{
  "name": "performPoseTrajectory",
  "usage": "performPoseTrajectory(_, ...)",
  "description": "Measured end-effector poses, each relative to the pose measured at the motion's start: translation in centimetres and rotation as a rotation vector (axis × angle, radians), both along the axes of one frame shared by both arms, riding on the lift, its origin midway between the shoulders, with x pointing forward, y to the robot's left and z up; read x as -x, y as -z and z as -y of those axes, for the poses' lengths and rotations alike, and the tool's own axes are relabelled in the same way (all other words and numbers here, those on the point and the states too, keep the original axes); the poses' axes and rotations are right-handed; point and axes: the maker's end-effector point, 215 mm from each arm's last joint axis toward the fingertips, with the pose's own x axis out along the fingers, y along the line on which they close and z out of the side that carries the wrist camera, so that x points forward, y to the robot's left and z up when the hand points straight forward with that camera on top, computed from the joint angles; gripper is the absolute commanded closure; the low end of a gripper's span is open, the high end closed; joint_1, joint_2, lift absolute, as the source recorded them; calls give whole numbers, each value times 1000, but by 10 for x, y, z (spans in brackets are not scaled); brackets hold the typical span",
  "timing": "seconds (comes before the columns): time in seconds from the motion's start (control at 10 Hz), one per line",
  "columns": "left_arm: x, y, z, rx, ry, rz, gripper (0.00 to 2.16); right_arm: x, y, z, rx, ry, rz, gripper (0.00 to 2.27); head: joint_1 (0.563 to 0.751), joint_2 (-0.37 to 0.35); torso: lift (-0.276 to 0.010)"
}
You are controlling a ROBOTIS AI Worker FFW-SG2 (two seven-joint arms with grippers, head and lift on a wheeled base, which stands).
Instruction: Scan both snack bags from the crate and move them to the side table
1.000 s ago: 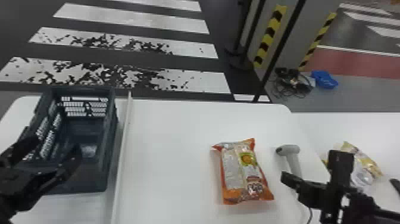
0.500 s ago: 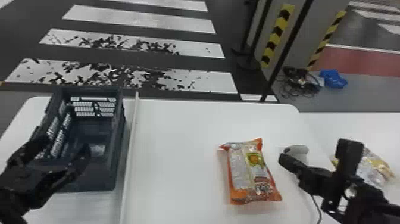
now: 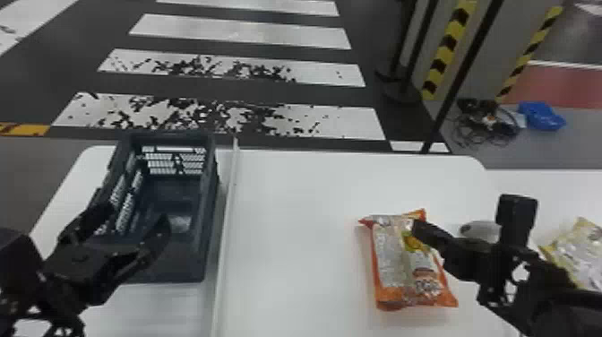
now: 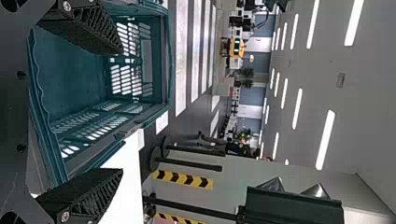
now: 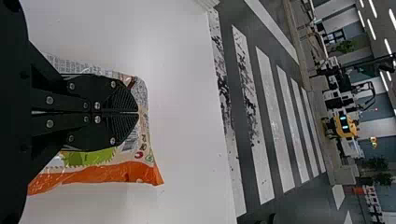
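Note:
Over the near end of the dark crate (image 3: 208, 233), my left gripper (image 3: 131, 217) is spread wide; in the left wrist view this gripper (image 4: 120, 111) is open and empty beside the crate (image 4: 70, 79). An orange snack bag (image 3: 394, 260) lies flat on the white table. The fingertips of my right gripper (image 3: 419, 228) are at the bag's upper right part. In the right wrist view that gripper (image 5: 137, 113) has its fingers together, above the orange bag (image 5: 112, 173), with nothing seen between them. A yellow and silver bag (image 3: 578, 251) lies on the side table at the right.
The grey scanner (image 3: 479, 229) is partly hidden behind the right gripper. A raised white strip (image 3: 226, 233) runs along the table (image 3: 291, 224) between crate and orange bag. The side table (image 3: 551, 192) adjoins at the right.
My right gripper has moved left from beside the scanner to the orange bag, covering much of the scanner. The head view has shifted, and the left gripper remains at the crate.

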Motion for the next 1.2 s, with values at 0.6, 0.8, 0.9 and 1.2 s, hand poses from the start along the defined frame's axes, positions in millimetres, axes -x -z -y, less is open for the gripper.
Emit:
performPoseTrajectory(0.6,1,2,-5,-8,-5,-3,97,-43,3,-4,31,-13,24,2057,695,-67,-99)
performPoseTrajectory(0.8,1,3,-7,-10,-8,-7,97,-50,16,2,51,-5,13,2057,695,-72,-99)
performPoseTrajectory(0.9,1,4,-8,-11,-9,-9,97,-50,24,6,61,-1,4,2061,695,-74,-99)
performPoseTrajectory(1.2,2,5,-8,-14,-10,-13,97,-49,36,20,82,16,-4,2061,695,-90,-99)
